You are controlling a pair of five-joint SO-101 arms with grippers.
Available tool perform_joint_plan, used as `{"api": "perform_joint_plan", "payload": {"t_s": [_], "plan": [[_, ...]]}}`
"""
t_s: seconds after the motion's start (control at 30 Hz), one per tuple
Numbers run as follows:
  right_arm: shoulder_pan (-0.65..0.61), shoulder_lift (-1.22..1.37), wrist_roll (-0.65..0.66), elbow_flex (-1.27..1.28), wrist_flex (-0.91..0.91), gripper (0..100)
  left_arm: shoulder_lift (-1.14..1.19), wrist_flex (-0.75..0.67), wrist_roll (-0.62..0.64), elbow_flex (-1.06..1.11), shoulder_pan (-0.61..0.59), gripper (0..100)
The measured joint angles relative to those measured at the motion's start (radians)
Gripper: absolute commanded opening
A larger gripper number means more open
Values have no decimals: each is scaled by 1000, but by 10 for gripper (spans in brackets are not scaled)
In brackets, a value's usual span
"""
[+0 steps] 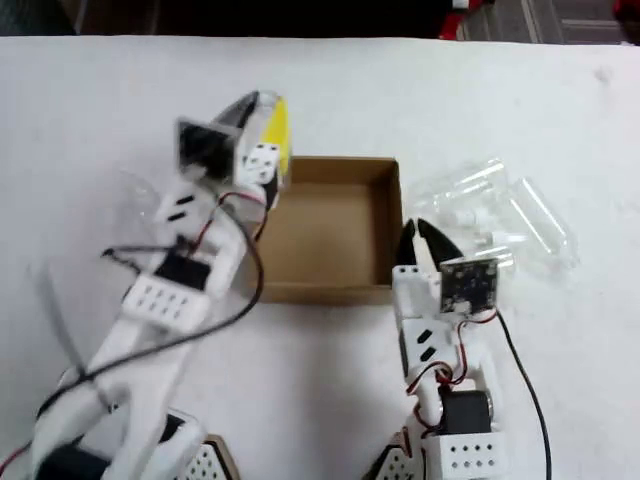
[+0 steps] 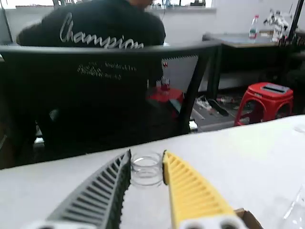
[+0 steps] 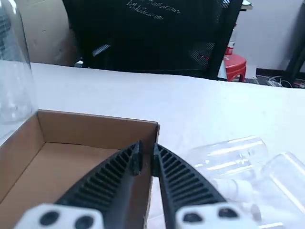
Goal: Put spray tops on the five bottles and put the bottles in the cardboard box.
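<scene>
High view: we log the cardboard box open-topped near the middle of the white tabletop. The left pincer sits at the box's far left corner. The right pincer lies just beside the box's right wall.

Left wrist view: the left pincer is clenched on a clear bottle. Its grey finger is on one side of the threaded neck and its yellow finger on the other, both touching it. The neck's mouth is uncapped.

Right wrist view: the right pincer has its black fingers drawn almost together, with only a slit between the tips. The slit lines up with the rim of the box wall (we cannot tell whether the rim is caught in it).

Loose bottles lie on their sides in a heap on the tabletop to the right of the box, outside it and near the right pincer. In the right wrist view the same loose bottles are clear and overlapping, with white pieces among them (spray tops, as far as we can judge).
</scene>
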Motion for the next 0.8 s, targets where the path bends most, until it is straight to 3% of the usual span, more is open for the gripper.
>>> {"api": "perform_joint_plan", "payload": {"t_s": [0.5, 0.8], "plan": [[29, 0, -49, 0, -14, 21, 542, -160, -3, -218, 49, 24], [31, 0, -49, 0, -14, 21, 575, -163, -3, -235, 51, 24]]}}
